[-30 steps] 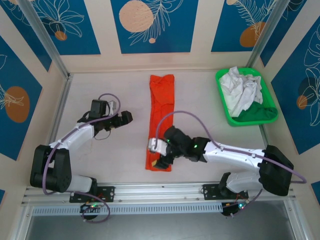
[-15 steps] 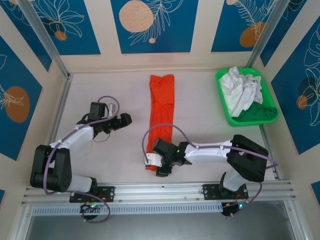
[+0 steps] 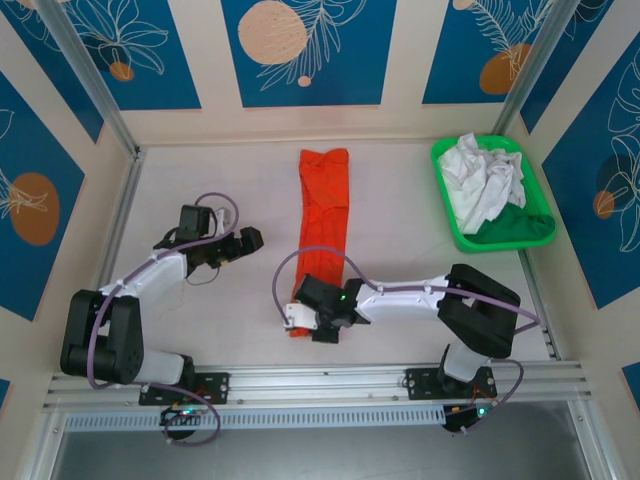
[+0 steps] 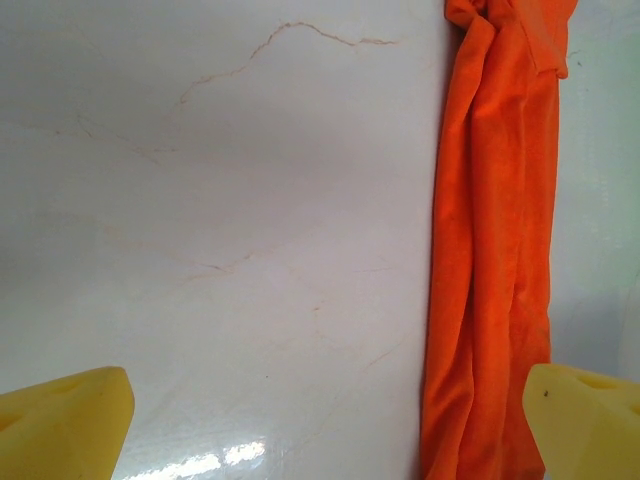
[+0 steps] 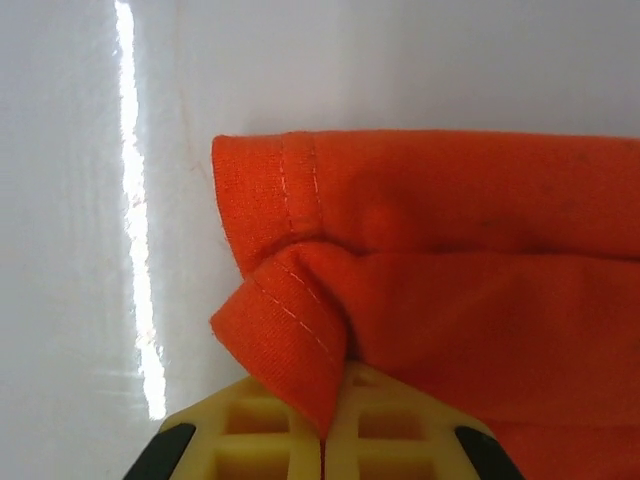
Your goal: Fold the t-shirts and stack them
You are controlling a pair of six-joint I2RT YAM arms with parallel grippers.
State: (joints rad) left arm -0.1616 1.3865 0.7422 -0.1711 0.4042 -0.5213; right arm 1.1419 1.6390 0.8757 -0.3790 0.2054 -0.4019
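Orange-red t-shirt (image 3: 322,225): folded into a long narrow strip, lying flat down the middle of the table (image 3: 400,200), running from the far side towards the arms.
Near end of the strip: and there's the contact, the right gripper (image 3: 303,322) sits right on the middle of the near edge of the cloth.
Right gripper, close up: yellow pads pressed together (image 5: 322,425) with a turned-up fold of the hem (image 5: 290,330) pinched between them; the stitched edge curls over just above the pads.
Cloth in the right wrist view: the orange-red t-shirt (image 5: 450,260) spreads off to the right, doubled in layers, on glossy white table.
Left gripper (image 3: 250,238): jaws spread wide, hovering over bare table to the left of the strip, apart from it.
Left wrist view: one yellow fingertip in each lower corner (image 4: 325,400), nothing between them; the orange-red t-shirt (image 4: 495,250) runs down the right side, close to the right-hand finger.
White t-shirt (image 3: 483,180): crumpled in a heap in the green tray (image 3: 525,225) at the far right corner, well apart from both grippers.
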